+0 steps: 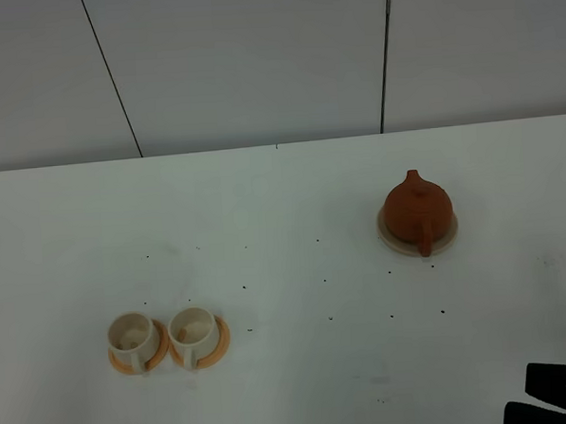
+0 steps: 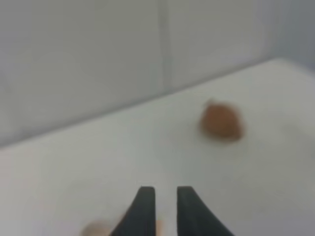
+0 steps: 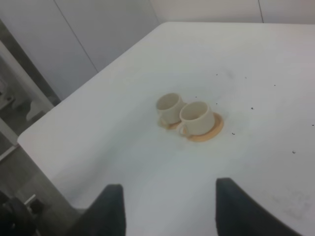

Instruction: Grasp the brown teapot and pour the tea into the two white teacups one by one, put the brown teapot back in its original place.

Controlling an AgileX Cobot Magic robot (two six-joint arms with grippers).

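While the teapot point(image 1: 416, 208) sat untouched on its coaster point(image 1: 446, 237), well ahead of the right pincer point(image 3: 170, 189), whose jaws stood wide and empty, the task looked barely begun. The left pincer point(image 2: 165, 191) was narrow, holding nothing. Next the right pincer would likely need to reach forward for the handle; the two cups point(image 1: 192, 329) lay far to its left.
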